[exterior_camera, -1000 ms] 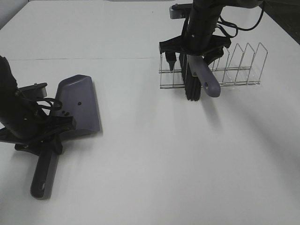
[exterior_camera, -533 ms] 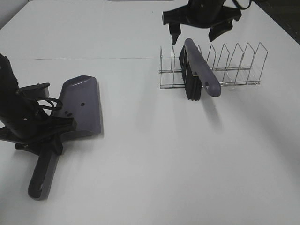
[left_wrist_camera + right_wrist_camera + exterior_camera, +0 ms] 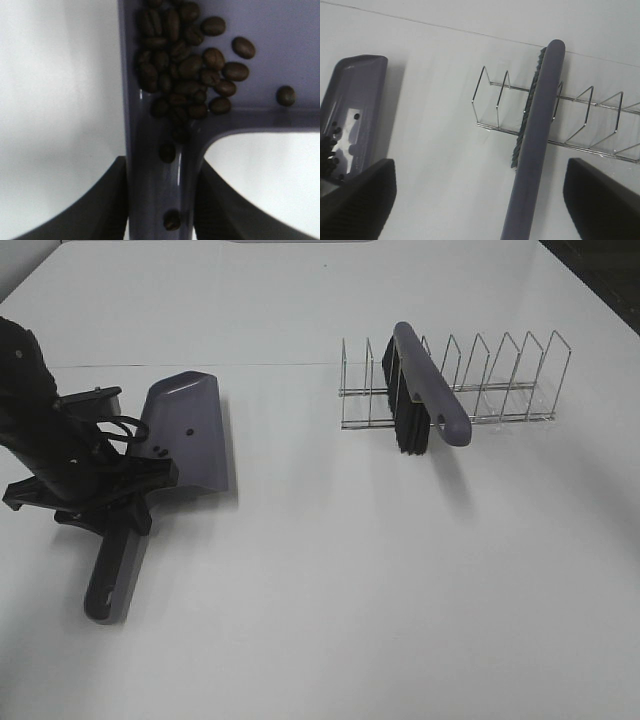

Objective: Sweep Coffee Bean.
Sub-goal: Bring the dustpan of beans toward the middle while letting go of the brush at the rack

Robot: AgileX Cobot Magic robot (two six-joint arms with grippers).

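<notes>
The coffee beans [image 3: 190,65] lie in a heap inside the purple-grey dustpan [image 3: 190,435], against its back wall where the handle [image 3: 112,575] starts; a few also show in the right wrist view [image 3: 330,150]. My left gripper [image 3: 105,495] is shut on the dustpan handle, with a finger on each side [image 3: 105,205]. The brush [image 3: 430,385] stands in the wire rack [image 3: 500,390], bristles down, free of any gripper. My right gripper [image 3: 480,205] is open wide above the brush [image 3: 535,145] and is out of the exterior high view.
The wire rack [image 3: 600,125] stands at the back right of the white table [image 3: 380,580], with several empty slots to the right of the brush. A thin seam line [image 3: 270,364] crosses the table behind the dustpan.
My right gripper let go of the brush in the rack, opened and rose out of the exterior view. My left gripper moved the dustpan slightly right and back.
</notes>
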